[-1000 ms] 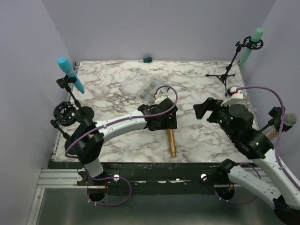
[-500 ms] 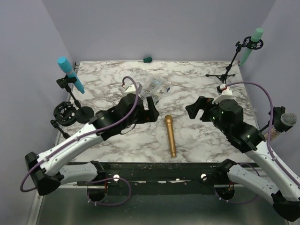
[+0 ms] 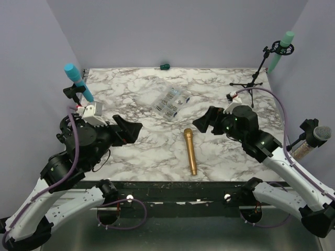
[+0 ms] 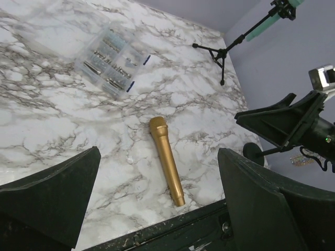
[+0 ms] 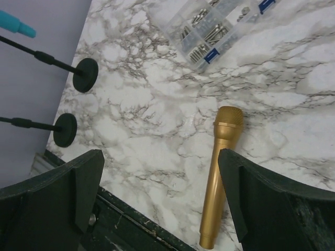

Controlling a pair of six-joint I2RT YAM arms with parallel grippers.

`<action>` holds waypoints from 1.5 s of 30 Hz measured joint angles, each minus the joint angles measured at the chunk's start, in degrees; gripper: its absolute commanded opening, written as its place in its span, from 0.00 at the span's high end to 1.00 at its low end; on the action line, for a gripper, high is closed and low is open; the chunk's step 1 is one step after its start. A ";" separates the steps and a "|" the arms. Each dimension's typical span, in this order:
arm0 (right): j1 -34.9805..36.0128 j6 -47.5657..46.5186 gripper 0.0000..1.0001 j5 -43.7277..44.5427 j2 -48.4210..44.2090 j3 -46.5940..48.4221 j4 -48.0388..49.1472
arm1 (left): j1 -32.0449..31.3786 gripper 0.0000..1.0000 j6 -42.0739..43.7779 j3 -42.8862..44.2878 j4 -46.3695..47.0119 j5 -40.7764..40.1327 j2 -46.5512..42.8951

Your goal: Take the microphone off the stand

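Right gripper (image 3: 204, 122), jaws apart, hung nearer; gold microphone (image 3: 189, 151) lay flat just below-ahead, head end closest. Left gripper (image 3: 130, 130) likewise spread.

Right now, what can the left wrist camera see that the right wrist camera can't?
Only the left wrist camera sees the tripod stand holding a green microphone. Only the right wrist camera sees the blue microphone's tip and two round black stand bases. Both see the gold microphone lying on the marble table and the clear parts box.
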 measured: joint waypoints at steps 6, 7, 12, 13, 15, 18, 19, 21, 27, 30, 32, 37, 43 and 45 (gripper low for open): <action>0.00 4.81 0.00 -8.85 4.31 -1.44 7.15 | 0.00 0.01 1.01 3.10 -5.57 -5.07 -5.33; 0.00 5.77 0.00 -10.27 5.05 -1.90 8.68 | 0.00 0.01 0.46 3.50 -6.67 -6.36 -5.75; 0.00 9.81 0.00 -14.88 8.24 -3.76 13.77 | 0.04 0.01 -6.60 2.19 -12.48 -12.96 -9.92; 0.00 10.29 0.00 -15.34 8.52 -4.02 14.40 | 0.04 0.01 -7.74 1.62 -13.22 -13.70 -10.62; 0.00 11.10 0.00 -15.96 8.66 -4.37 14.99 | 0.11 0.01 -10.12 0.68 -15.23 -15.10 -11.13; 0.00 11.74 0.00 -16.11 8.46 -4.50 15.67 | 0.13 0.01 -12.96 0.59 -17.44 -17.05 -9.31; 0.00 11.82 0.00 -16.11 8.33 -4.57 15.80 | 0.13 0.01 -13.92 0.59 -18.25 -17.70 -8.50; 0.00 11.93 0.00 -16.09 8.00 -4.66 15.76 | 0.17 0.01 -15.61 0.59 -19.52 -19.02 -6.14; 0.00 12.31 0.00 -16.00 7.28 -4.66 15.74 | 3.72 0.02 -22.05 0.70 -22.75 -20.31 1.46; 0.00 12.31 0.00 -15.87 7.06 -4.66 15.69 | 8.11 0.01 -26.53 1.16 -25.35 -20.06 4.42; 0.00 12.31 0.00 -15.82 7.04 -4.66 15.67 | 10.23 0.02 -28.89 1.29 -26.58 -19.96 4.81; 0.00 12.76 0.00 -16.09 7.21 -4.70 16.04 | 11.67 0.01 -27.85 -1.20 -23.43 -18.56 -0.17; 0.11 17.51 0.00 -19.93 10.88 -6.97 23.87 | 11.74 0.02 -26.56 0.07 -22.82 -18.01 -8.85; 0.59 20.13 0.00 -21.59 13.64 -7.28 27.58 | 11.78 0.01 -25.03 1.84 -23.08 -17.99 -9.79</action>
